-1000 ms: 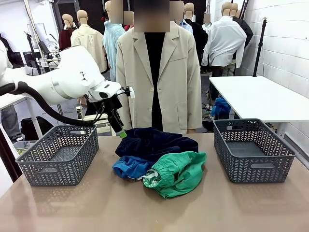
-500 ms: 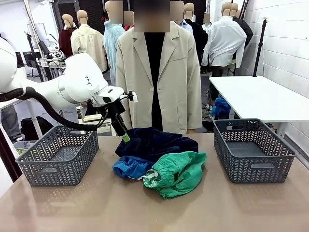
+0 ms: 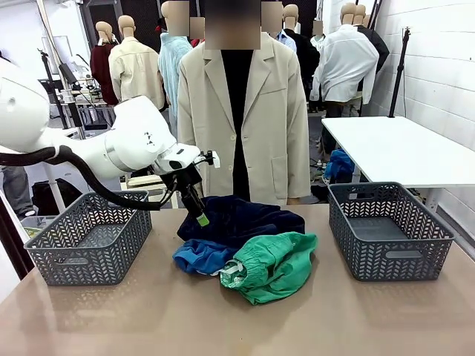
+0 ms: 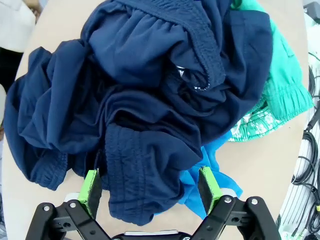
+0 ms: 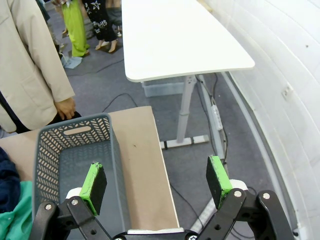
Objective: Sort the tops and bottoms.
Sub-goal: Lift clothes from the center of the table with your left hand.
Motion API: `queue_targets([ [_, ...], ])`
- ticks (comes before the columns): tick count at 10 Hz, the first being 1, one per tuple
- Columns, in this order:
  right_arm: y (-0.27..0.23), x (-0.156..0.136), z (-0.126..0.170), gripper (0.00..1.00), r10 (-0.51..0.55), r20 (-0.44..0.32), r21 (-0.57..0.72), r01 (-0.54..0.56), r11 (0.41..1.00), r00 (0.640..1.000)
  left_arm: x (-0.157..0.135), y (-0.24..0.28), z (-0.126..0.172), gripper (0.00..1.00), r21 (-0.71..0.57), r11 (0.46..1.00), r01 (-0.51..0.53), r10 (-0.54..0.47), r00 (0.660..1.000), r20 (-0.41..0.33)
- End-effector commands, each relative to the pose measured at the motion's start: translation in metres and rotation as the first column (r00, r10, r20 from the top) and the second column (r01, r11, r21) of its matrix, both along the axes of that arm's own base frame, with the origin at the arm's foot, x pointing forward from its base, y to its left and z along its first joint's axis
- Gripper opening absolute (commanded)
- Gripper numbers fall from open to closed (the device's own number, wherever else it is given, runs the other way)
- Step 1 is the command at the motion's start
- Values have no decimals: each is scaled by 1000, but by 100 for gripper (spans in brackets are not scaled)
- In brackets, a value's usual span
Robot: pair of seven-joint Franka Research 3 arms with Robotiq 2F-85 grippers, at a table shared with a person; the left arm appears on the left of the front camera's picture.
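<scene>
A pile of clothes lies mid-table. The dark navy bottoms (image 3: 245, 217) sit at the back, the emerald green bottoms (image 3: 276, 263) with a white drawstring at front right, and the bright blue top (image 3: 199, 256) peeks out at front left. My left gripper (image 3: 201, 218) hangs open just over the navy cloth's left edge. In the left wrist view its green pads (image 4: 91, 186) straddle a fold of the navy bottoms (image 4: 135, 100), with the blue top (image 4: 212, 172) and green bottoms (image 4: 280, 85) beyond. My right gripper (image 5: 156, 177) is open and holds nothing, high up, out of the front view.
Two grey mesh baskets stand on the table, one at the left (image 3: 89, 237) and one at the right (image 3: 390, 230). A person in a beige coat (image 3: 245, 111) stands at the far edge. A white table (image 3: 401, 148) stands behind on the right.
My left gripper has moved a little right and down, over the navy bottoms' left edge. The clothes have not moved.
</scene>
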State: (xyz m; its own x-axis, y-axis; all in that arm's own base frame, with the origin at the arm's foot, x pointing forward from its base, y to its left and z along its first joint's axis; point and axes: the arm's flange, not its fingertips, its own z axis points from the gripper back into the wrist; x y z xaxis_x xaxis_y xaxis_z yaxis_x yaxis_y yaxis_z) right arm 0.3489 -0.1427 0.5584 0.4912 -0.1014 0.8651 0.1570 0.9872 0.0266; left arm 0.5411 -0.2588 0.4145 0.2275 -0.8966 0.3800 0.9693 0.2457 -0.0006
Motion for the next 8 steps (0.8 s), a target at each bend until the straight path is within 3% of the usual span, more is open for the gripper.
queue_targets([
  [1,0,-1,-2,100,-1,-11,4,1,1000,1000,15,1,-3,100,20,1000,-17,17,1000,-9],
  [4,0,-1,-2,100,-1,-11,4,1,1000,1000,18,1,-12,100,53,998,-20,22,1000,-22],
  [5,0,-1,-2,100,-1,-11,4,1,1000,1000,16,2,-13,94,56,998,-1,3,1000,-25],
  [8,0,-1,-2,100,-1,-11,4,1,1000,1000,16,3,-11,34,63,998,-10,11,1000,-20],
])
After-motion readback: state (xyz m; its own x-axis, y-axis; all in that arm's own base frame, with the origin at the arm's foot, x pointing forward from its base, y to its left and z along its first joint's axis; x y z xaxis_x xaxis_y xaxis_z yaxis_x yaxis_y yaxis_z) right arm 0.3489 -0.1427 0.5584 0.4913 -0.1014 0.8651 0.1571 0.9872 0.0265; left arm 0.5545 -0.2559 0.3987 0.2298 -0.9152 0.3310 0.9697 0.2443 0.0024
